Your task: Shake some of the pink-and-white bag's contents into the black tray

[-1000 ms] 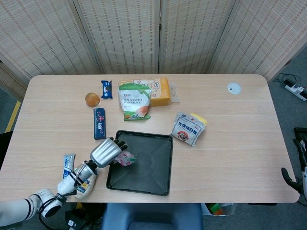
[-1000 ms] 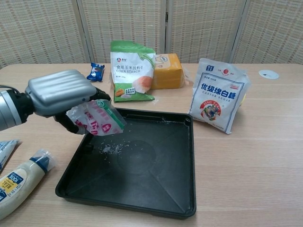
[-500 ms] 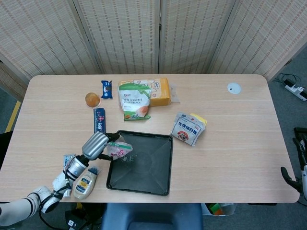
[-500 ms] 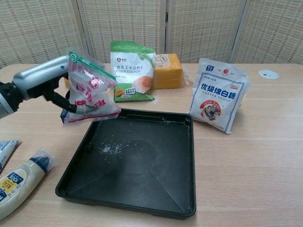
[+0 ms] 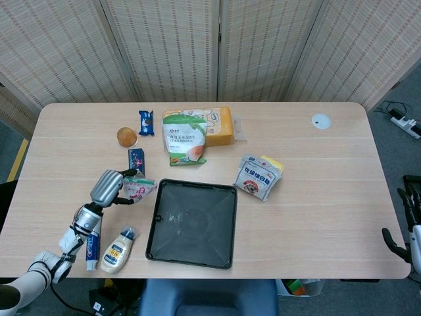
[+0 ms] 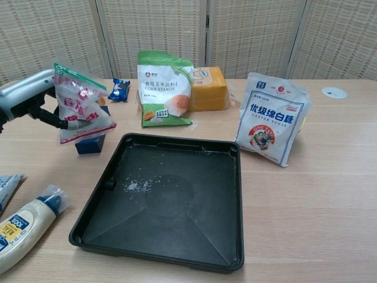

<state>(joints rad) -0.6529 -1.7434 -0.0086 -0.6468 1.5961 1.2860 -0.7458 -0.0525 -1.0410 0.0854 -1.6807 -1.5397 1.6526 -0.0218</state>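
The pink-and-white bag (image 5: 139, 189) (image 6: 77, 106) hangs in the air just left of the black tray (image 5: 158, 224) (image 6: 177, 143), its green-edged top upward. My left hand (image 5: 108, 187) (image 6: 26, 99) grips it from the left side, above the table. A thin scatter of white grains (image 6: 139, 186) lies in the tray's near-left part. At the right edge of the head view, off the table, only dark bits of my right hand (image 5: 400, 242) show; how its fingers lie is unclear.
Behind the tray stand a corn starch bag (image 6: 164, 88) and an orange box (image 6: 207, 88); a white sugar bag (image 6: 272, 125) is at its right. A blue bar (image 5: 136, 158), bun (image 5: 127, 136), blue packet (image 5: 146, 122), mayonnaise bottle (image 6: 23, 227) and tube (image 5: 92, 242) lie to the left.
My left hand has carried the bag from over the tray's left part to the left and off it, turning it from tipped down to top-up.
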